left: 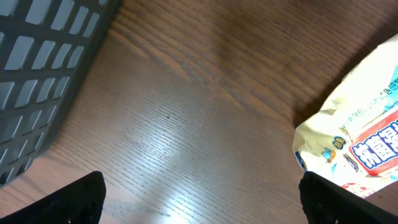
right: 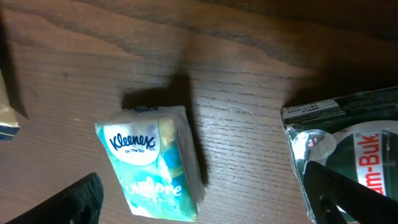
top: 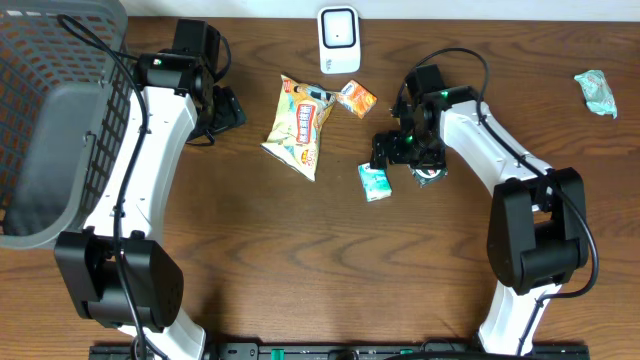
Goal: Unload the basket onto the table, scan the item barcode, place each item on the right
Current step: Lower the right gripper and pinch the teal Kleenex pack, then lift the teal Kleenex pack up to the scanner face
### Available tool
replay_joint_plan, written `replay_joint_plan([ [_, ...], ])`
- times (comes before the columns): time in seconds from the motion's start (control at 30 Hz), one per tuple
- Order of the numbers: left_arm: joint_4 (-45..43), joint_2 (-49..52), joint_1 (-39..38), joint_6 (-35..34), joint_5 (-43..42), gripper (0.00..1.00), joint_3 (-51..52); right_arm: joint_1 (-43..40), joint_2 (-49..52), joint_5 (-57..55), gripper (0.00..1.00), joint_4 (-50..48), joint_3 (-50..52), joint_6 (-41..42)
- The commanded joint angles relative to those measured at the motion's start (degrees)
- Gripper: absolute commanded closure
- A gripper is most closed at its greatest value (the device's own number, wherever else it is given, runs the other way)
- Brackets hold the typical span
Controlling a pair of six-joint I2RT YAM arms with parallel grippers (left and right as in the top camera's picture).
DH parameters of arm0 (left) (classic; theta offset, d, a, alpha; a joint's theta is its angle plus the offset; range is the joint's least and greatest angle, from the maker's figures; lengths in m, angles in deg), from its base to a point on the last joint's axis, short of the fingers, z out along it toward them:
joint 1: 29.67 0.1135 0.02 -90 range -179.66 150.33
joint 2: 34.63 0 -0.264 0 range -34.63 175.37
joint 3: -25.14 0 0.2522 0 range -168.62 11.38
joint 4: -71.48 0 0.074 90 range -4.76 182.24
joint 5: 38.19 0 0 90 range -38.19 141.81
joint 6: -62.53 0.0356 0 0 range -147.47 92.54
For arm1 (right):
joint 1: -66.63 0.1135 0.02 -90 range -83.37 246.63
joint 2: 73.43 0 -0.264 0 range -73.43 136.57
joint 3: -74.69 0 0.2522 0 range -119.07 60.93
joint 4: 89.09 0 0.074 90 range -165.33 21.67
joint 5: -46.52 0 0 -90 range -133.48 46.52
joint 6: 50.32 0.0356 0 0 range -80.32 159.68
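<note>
A Kleenex tissue pack [right: 152, 163] lies flat on the wooden table between the wide-apart fingers of my right gripper [right: 205, 205], nearer the left finger; nothing is gripped. The same pack [top: 374, 182] shows in the overhead view just below that gripper [top: 403, 158]. A dark green foil packet [right: 348, 140] lies under the right finger. The white barcode scanner [top: 339, 40] stands at the table's back edge. My left gripper [left: 202, 202] hovers open over bare wood, beside a yellow snack bag [left: 357, 134], and shows overhead near the basket [top: 228, 110].
A grey mesh basket [top: 50, 120] fills the left side. The yellow snack bag [top: 300, 125] and a small orange packet [top: 356, 97] lie mid-table. The dark green packet [top: 431, 172] sits right of the tissue pack. A teal wrapper [top: 597, 92] lies at the far right.
</note>
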Motion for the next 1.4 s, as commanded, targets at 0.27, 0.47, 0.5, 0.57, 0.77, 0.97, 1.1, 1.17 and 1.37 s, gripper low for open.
replay_joint_plan([
  [0.27,0.2,-0.3,0.2,1.0,0.7,0.02,-0.2,4.2,-0.3,-0.9,0.41,-0.6,0.4,-0.4],
  [0.47,0.2,-0.3,0.2,1.0,0.7,0.02,-0.2,5.4,-0.3,-2.3,0.50,-0.6,0.9,-0.5],
  [0.5,0.2,-0.3,0.2,1.0,0.7,0.02,-0.2,5.6,-0.3,-2.2,0.51,-1.0,1.4,-0.4],
  [0.57,0.2,-0.3,0.2,1.0,0.7,0.02,-0.2,5.8,-0.3,-2.2,0.54,-1.8,2.3,-0.4],
  [0.77,0.2,-0.3,0.2,1.0,0.7,0.02,-0.2,5.9,-0.3,-1.0,0.64,-4.5,6.0,0.7],
  [0.97,0.2,-0.3,0.2,1.0,0.7,0.02,-0.2,5.7,-0.3,-0.9,0.83,-5.7,6.7,0.7],
  [1.1,0.2,-0.3,0.2,1.0,0.7,0.03,-0.2,5.7,-0.3,-0.7,0.90,-6.0,7.3,0.7],
  [1.17,0.2,-0.3,0.2,1.0,0.7,0.02,-0.2,5.7,-0.1,-0.7,0.99,-7.1,8.7,0.7],
  [1.37,0.2,-0.3,0.2,1.0,0.7,0.02,-0.2,4.7,-0.3,8.7,0.99,-8.3,9.2,-3.1],
])
